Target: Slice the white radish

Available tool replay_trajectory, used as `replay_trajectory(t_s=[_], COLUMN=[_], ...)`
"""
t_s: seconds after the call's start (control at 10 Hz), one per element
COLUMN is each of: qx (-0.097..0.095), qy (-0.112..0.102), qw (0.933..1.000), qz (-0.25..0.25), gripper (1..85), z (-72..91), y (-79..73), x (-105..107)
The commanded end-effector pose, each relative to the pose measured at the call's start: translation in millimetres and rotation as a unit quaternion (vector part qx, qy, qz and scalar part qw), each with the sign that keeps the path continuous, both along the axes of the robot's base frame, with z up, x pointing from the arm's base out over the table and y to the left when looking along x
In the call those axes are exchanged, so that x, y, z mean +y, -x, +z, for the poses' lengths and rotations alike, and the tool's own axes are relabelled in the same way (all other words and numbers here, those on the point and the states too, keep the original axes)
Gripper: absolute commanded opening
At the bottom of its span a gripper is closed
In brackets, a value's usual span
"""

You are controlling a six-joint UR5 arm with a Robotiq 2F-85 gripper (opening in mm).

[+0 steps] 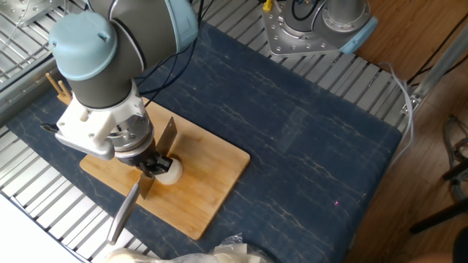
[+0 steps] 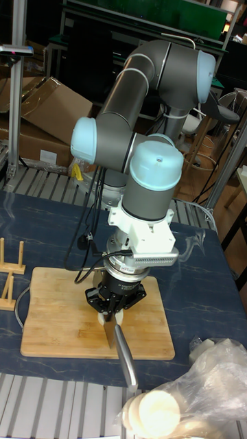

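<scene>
Fixed view shows you the white radish [image 1: 171,172], a small pale round chunk sitting right under the claw [image 1: 153,166] and poking out a little on its right. In the tall fixed view the radish shows just below the claw [image 2: 114,312], beside the knife blade. The claw's two dark fingers are pinched onto a knife [image 1: 146,184]. The knife's flat blade stands on edge and touches the radish, and its grey handle reaches past the near edge of the wooden board [image 1: 208,183], toward the camera.

The radish and claw sit near the middle of the board, closer to its near edge. You have bare board to the right of the claw and behind it. Around the board lies a dark blue mat [image 1: 307,139], wide and open to the right. A little wooden rack [image 1: 58,86] stands off to the left, behind the arm. A crinkly plastic bag [image 2: 199,384] with pale round things in it lies near the handle end of the knife, past the board's near edge.
</scene>
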State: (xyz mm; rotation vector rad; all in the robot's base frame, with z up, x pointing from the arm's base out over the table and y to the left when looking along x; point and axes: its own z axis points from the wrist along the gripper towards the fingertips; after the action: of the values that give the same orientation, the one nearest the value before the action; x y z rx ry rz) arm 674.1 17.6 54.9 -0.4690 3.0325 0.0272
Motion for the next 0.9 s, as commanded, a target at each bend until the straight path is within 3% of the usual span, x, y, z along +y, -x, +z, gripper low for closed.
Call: replay_trajectory(t_s=[0.0,0.1,0.4,0.8], qx=[-0.021,-0.026,0.015,0.032], qy=[-0.004,0.015,-0.010,-0.015], qw=[0.9998,0.9995,0.9990,0.9982], qz=[-0.003,-0.013,-0.042,-0.049], gripper=[1.0,1.0,1.0,1.0], z=[-3.2,-3.2,26.3,37.6], y=[-6.5,-4.3,21.6,24.6], x=[-2.7,-8.7,6.9,9.9])
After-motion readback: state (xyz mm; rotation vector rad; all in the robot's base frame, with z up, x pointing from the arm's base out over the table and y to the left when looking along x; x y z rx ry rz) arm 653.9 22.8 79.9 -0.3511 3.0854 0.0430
